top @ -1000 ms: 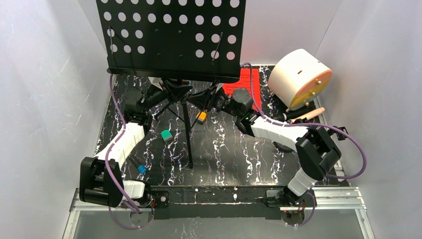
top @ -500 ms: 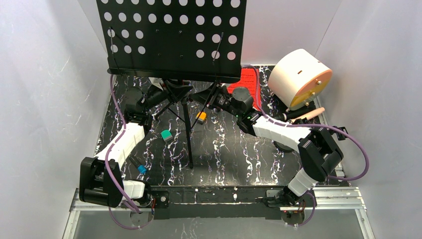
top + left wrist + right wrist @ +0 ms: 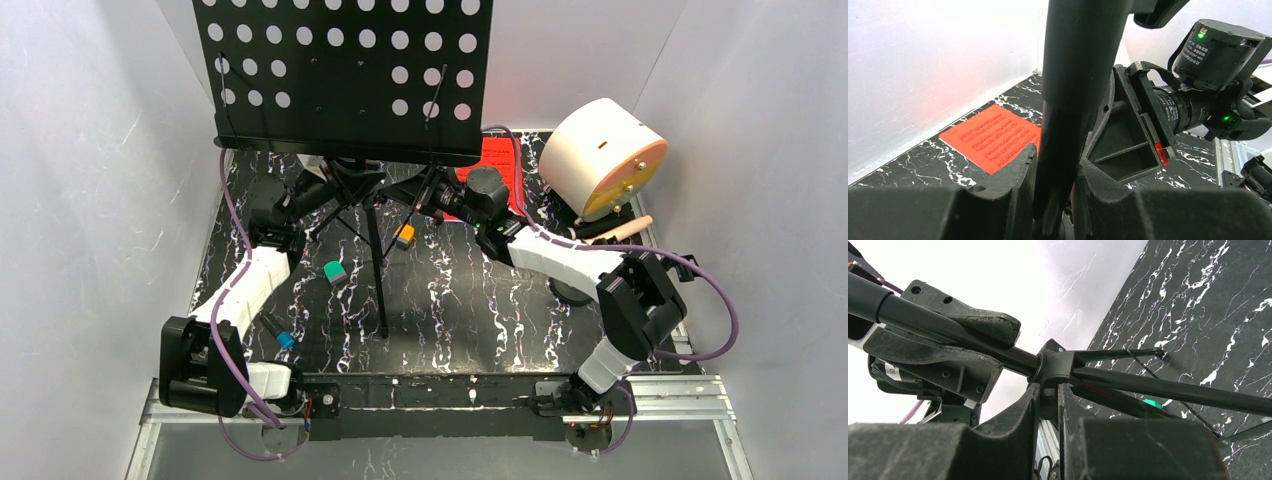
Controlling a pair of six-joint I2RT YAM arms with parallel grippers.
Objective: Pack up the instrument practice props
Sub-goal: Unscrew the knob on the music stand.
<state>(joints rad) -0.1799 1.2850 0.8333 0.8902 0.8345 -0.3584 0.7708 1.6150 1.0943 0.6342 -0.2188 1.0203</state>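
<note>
The music rack (image 3: 345, 75), a flat matte-black panel punched with rows of round holes on thin tubular tripod legs, stands upright at the far middle of the glossy black, white-veined table (image 3: 450, 300). The red music sheet (image 3: 497, 160) lies flat just to its right. The left gripper (image 3: 1055, 165) is narrowed onto the rack's smooth round pole (image 3: 1073, 60), both rough dark fingers touching it, while the right gripper (image 3: 1048, 395) is drawn to a slim gap, pinching the moulded hub (image 3: 1055, 367) where the legs meet.
</note>
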